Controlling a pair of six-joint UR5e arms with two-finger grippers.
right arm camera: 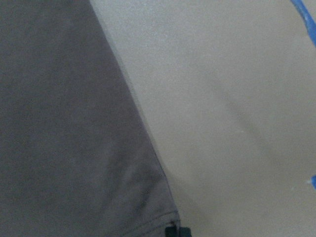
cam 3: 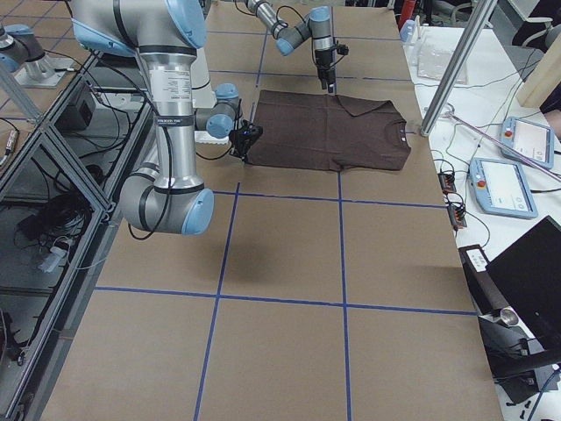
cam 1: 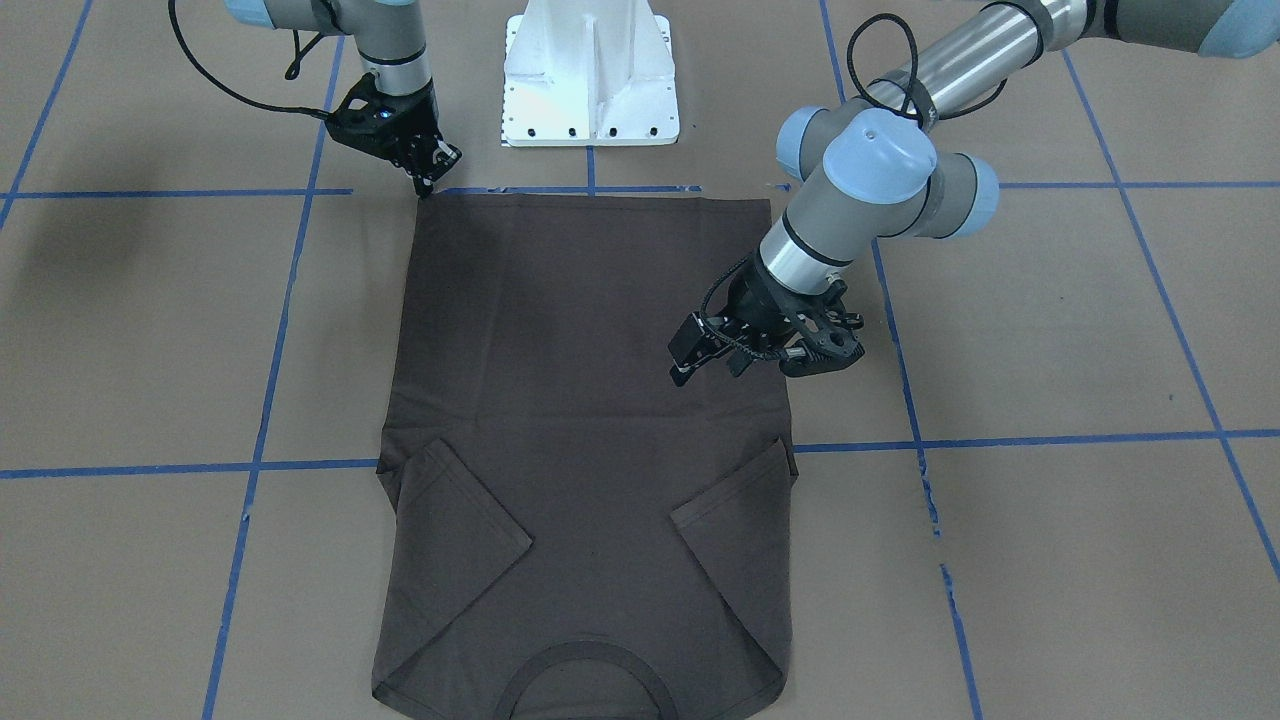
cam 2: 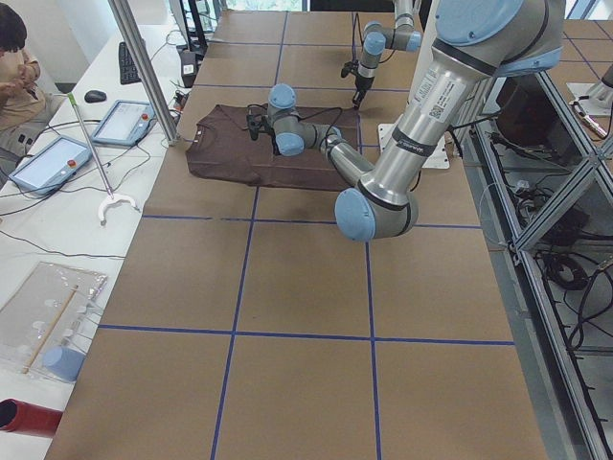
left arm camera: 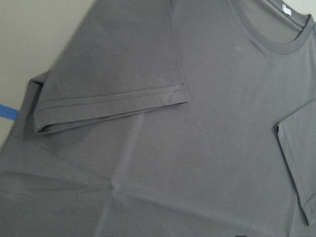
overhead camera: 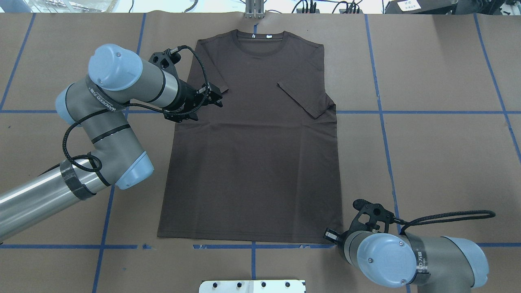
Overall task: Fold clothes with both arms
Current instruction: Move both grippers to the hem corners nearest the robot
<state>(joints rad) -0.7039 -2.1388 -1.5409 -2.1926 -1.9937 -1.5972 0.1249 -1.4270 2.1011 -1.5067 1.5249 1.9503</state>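
Note:
The dark brown-grey T-shirt (cam 1: 590,400) lies flat on the table with both sleeves folded inward and its collar (overhead camera: 260,40) at the far side from me. My left gripper (cam 1: 685,360) hovers open and empty above the shirt near the folded left sleeve (overhead camera: 211,81). The left wrist view shows that sleeve (left arm camera: 113,94) and the collar to the right of it. My right gripper (cam 1: 427,185) is down at the table, tapered shut on the shirt's hem corner (right arm camera: 163,217). In the overhead view its fingertips show at the corner.
The white pedestal base (cam 1: 590,80) stands just behind the hem. Blue tape lines (cam 1: 600,190) cross the brown table. Tablets (cam 2: 48,163), a metal pole (cam 2: 144,72) and a seated person (cam 2: 14,57) are at the far edge beyond the collar.

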